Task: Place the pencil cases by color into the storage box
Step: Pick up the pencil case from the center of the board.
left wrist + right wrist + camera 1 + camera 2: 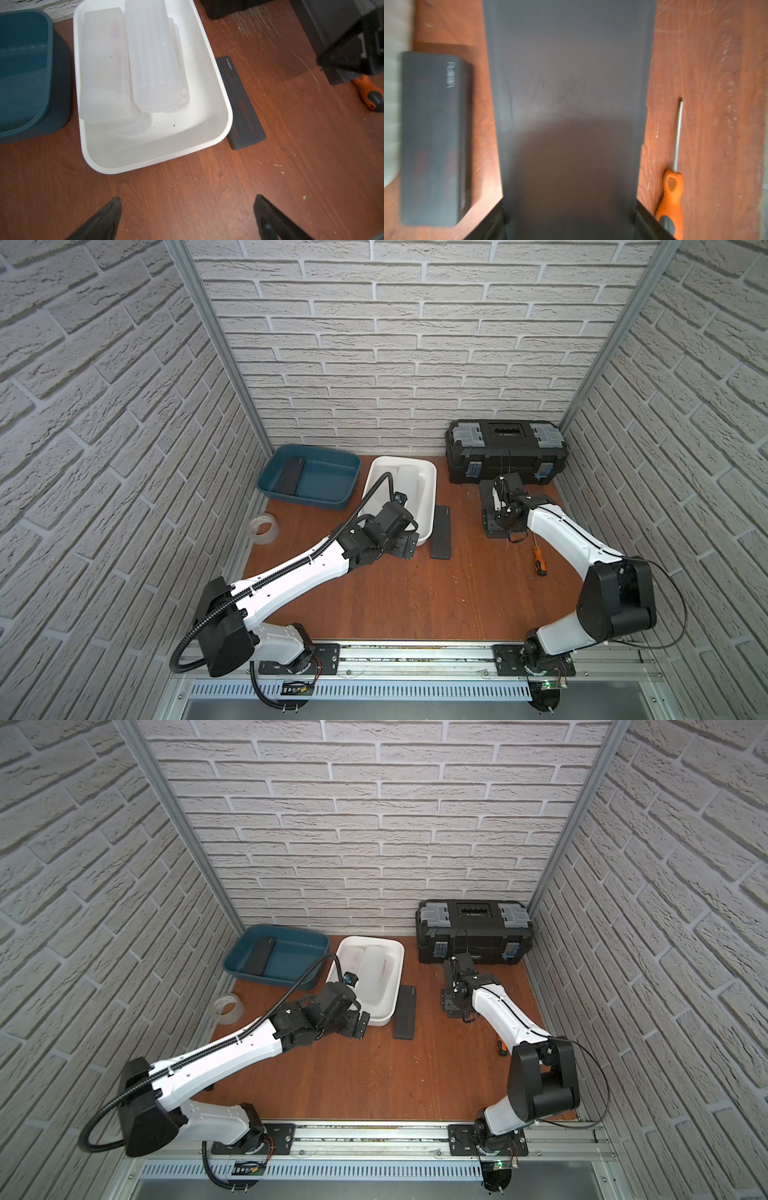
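Note:
My right gripper (570,207) is shut on a matte black pencil case (571,83), one jaw on each long edge; it is at the table's right rear (500,510). A second black pencil case (441,533) (242,104) lies flat against the white storage box (434,472). That box holds several frosted white pencil cases (153,58). The teal storage box (328,472) holds one black pencil case (291,477). My left gripper (188,198) is open and empty, just in front of the white box's near end (409,545).
A black toolbox (505,448) stands at the back right, close behind the right gripper. An orange-handled screwdriver (539,562) lies right of the held case. A clear tape roll (264,527) sits at the table's left edge.

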Robot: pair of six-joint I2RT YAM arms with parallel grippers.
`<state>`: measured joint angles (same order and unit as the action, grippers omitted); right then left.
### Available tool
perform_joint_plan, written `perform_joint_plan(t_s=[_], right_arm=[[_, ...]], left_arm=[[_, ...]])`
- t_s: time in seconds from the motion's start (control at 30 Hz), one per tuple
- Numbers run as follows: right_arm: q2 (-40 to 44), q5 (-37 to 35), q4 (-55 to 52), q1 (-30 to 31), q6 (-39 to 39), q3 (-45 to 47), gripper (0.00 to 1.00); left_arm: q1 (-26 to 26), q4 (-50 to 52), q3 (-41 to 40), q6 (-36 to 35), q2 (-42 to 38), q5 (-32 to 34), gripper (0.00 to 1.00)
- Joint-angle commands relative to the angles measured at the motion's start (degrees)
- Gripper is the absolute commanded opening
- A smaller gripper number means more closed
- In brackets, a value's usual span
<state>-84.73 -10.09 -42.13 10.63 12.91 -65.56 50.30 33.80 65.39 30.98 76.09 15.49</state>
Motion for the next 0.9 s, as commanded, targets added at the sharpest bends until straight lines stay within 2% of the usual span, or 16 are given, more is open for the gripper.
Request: perform_joint_plan(t_s=[0.0, 0.3, 0.63, 0.7, 0.87], right_arm=[[4.49, -3.49, -2.49, 5.49, 2.12, -1.12, 0.66], [8.44, -3.03, -3.14, 19.72, 1.93, -4.41, 0.67], [7.12, -2.21, -4.44, 31.53, -1.82, -5.53, 0.68], [7.53, -0.82, -4.30, 32.92, -2.38, -5.39, 0.68], [9.04, 2.46, -2.34, 35.71, -2.71, -4.57, 0.68]], left_arm=[[-2.50, -1.75, -1.00, 3.01, -1.65, -4.96, 0.98], [-5.49, -3.94, -1.54, 6.18, -3.99, -7.57, 0.98], [-9.27, 3.96, -1.14, -5.47, -8.25, -1.31, 0.98], [-11.09, 2.82, -2.82, -6.09, -10.48, -3.12, 0.98], [-17.71, -5.82, -9.89, -1.61, -17.08, -16.60, 0.98]])
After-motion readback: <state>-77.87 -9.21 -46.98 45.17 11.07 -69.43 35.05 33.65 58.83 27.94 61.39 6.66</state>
